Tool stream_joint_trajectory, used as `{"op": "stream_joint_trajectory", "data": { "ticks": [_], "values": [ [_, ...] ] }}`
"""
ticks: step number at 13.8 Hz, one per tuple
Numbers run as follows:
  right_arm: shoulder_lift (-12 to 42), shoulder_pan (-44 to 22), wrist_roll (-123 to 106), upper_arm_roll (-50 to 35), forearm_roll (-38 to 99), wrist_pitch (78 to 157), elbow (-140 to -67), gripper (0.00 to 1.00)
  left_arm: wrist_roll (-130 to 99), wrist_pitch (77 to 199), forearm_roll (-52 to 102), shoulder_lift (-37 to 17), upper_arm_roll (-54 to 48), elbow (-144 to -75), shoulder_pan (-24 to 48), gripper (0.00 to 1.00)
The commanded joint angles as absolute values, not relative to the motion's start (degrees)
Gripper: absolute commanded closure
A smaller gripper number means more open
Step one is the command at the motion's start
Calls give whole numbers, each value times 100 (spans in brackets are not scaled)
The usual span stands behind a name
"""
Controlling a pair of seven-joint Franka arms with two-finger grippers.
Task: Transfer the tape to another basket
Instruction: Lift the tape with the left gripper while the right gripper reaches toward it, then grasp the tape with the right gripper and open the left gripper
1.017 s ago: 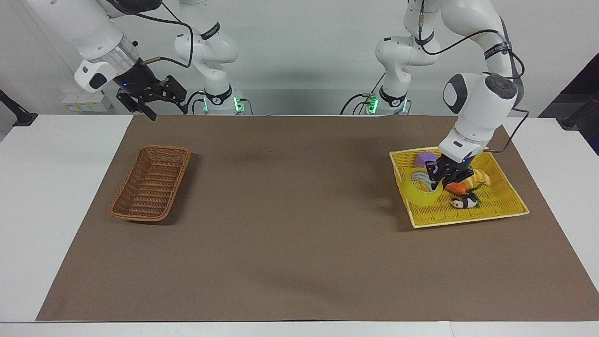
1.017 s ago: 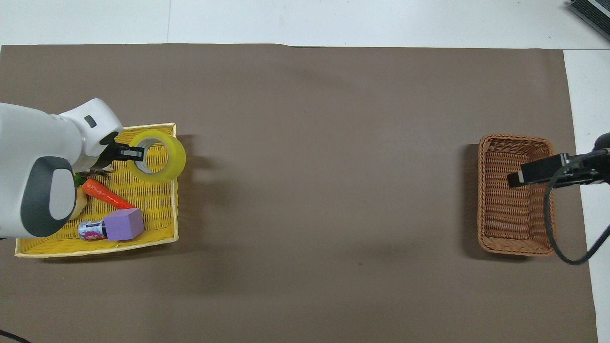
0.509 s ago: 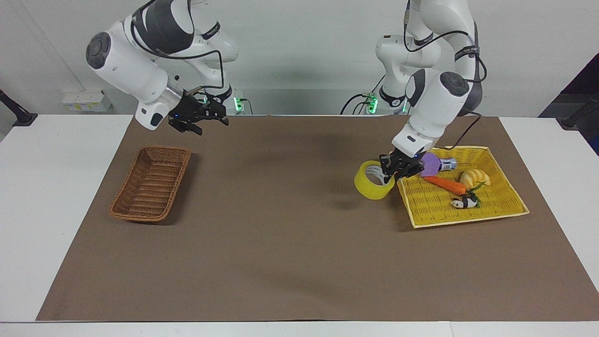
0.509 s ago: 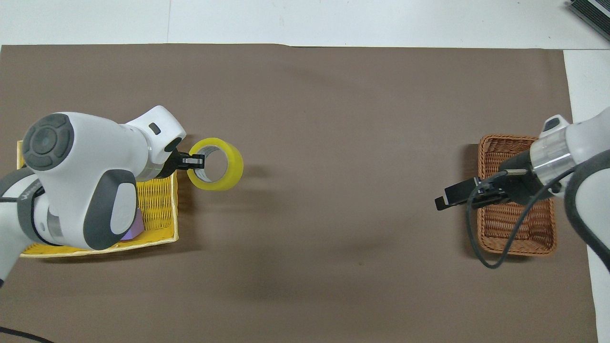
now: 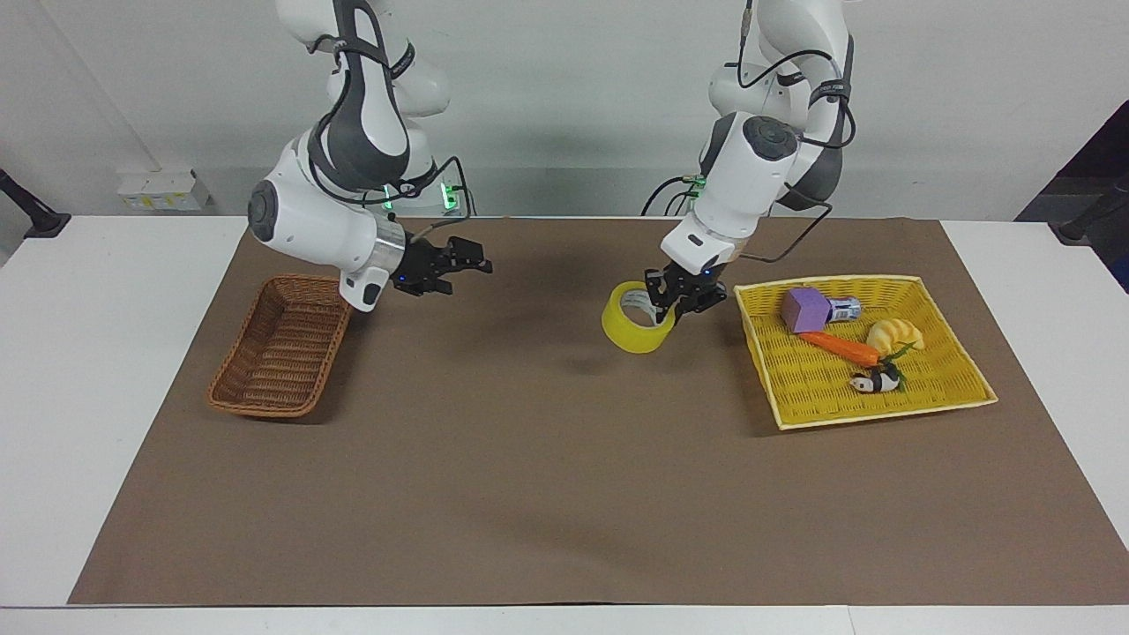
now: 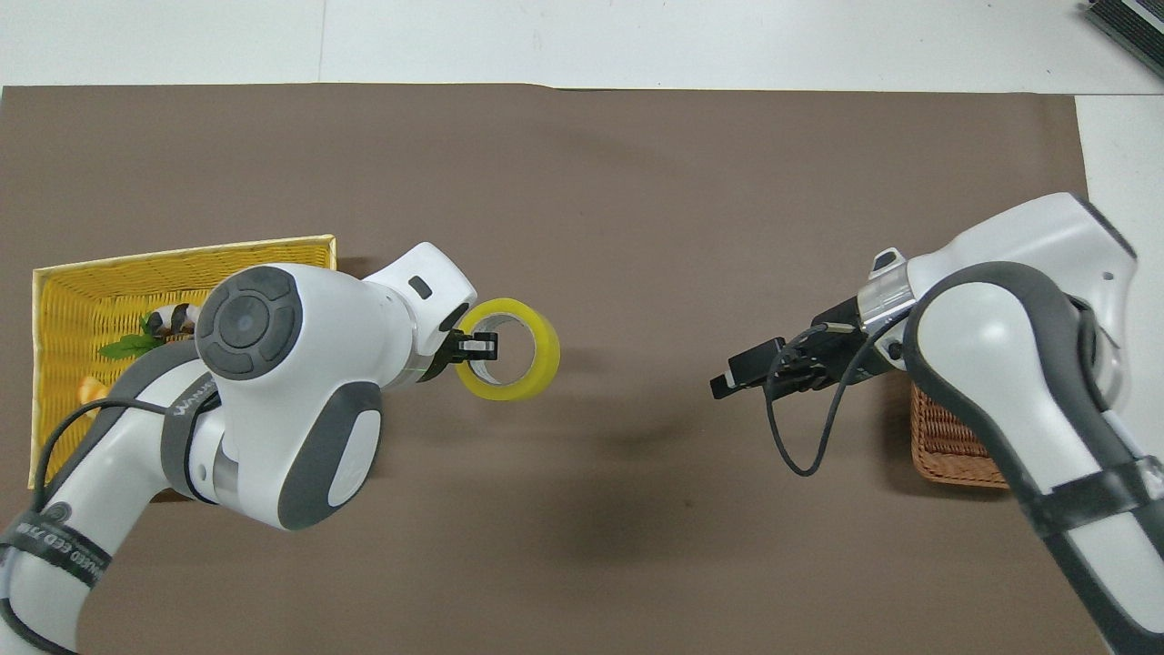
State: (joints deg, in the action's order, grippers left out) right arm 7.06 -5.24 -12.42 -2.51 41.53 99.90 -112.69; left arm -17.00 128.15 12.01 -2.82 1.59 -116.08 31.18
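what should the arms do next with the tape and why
Probably keep the left gripper carrying the yellow tape roll toward the open right gripper for a handover. The roll hangs above the brown mat mid-table, clear of the yellow tray, and the wicker basket sits at the right arm's end.

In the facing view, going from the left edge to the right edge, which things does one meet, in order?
Brown wicker basket → right tool, open over the mat → tape → left tool, shut on the tape → yellow tray.
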Motion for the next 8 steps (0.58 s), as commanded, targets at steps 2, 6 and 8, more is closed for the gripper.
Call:
{"op": "stream_joint_trajectory", "data": {
  "ticks": [2,6,8],
  "values": [
    [1079,-536,-2152,-229,5166,10143,-11443,0,-1881,12999,1327,-229,264,-11681,3313,100],
    [1520,-597,-2785,-237,6421,10370,-11426,0,-1890,12999,1424,-237,264,-11672,3349,100],
    [1521,-913,-2760,-237,6818,10721,-11426,0,-1907,12999,1433,-229,264,-11672,3366,100]
  ]
}}
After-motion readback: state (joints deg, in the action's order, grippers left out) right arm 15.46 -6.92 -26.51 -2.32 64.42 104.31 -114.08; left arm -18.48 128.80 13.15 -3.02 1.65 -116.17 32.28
